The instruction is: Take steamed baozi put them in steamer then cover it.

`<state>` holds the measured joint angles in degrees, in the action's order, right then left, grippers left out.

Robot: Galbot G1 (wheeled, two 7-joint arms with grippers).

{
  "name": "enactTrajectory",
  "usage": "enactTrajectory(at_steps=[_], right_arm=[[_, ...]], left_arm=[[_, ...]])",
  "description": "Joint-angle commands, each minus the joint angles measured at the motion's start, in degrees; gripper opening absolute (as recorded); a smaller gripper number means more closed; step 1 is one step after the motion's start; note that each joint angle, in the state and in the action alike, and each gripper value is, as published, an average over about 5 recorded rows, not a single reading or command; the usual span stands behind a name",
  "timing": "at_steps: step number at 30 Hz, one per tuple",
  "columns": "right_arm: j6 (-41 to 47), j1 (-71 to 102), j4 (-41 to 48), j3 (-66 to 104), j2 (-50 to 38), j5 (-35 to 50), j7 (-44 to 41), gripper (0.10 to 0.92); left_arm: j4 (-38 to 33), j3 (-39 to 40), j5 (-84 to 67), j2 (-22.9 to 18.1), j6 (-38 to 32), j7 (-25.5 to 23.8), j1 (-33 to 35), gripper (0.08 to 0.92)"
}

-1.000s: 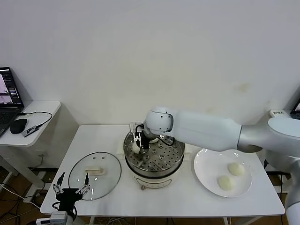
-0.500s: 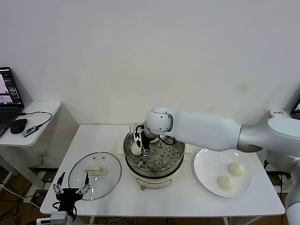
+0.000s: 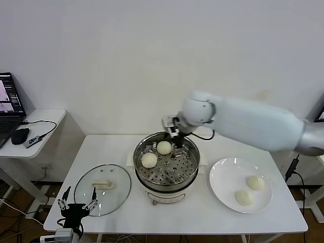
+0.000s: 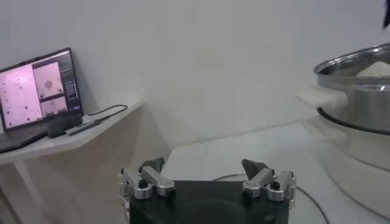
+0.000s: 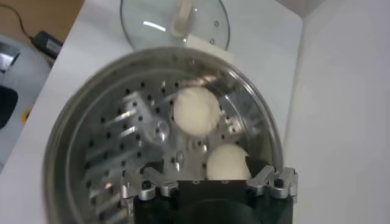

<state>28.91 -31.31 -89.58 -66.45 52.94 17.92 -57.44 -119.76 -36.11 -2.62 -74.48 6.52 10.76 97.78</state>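
The steamer (image 3: 167,178) stands mid-table with two steamed baozi (image 3: 149,160) (image 3: 164,147) on its perforated tray. My right gripper (image 3: 176,136) hovers open and empty just above the pot's far rim. In the right wrist view both baozi (image 5: 195,109) (image 5: 226,163) lie below the spread right gripper (image 5: 207,178), untouched. Two more baozi (image 3: 254,183) (image 3: 244,197) rest on the white plate (image 3: 225,177) at the right. The glass cover (image 3: 102,189) lies flat on the table left of the steamer. My left gripper (image 3: 76,206) is parked open at the front left edge.
A side table at the far left carries a laptop (image 4: 36,91), a mouse (image 3: 20,135) and cables. The left wrist view shows the left gripper (image 4: 204,165) with the steamer's wall (image 4: 359,79) beyond it. The wall runs close behind the table.
My right gripper opened and let a baozi go onto the tray, then rose and drew back to the right, over the far rim. The left arm has not moved.
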Motion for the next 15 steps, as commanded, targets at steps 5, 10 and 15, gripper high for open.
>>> enactTrajectory(at_steps=[5, 10, 15], right_arm=[[-9.6, 1.1, -11.5, 0.3, -29.3, -10.1, -7.9, 0.823], [-11.0, 8.1, -13.6, 2.9, -35.0, -14.9, -7.6, 0.823], [-11.9, 17.8, -13.9, 9.0, -38.4, -20.2, -6.7, 0.823]], left_arm=[[0.3, 0.7, 0.0, 0.5, 0.0, -0.1, -0.3, 0.823], [0.4, 1.3, 0.2, 0.5, -0.1, -0.1, -0.3, 0.823], [0.2, 1.8, 0.4, 0.3, -0.1, 0.0, -0.2, 0.823]])
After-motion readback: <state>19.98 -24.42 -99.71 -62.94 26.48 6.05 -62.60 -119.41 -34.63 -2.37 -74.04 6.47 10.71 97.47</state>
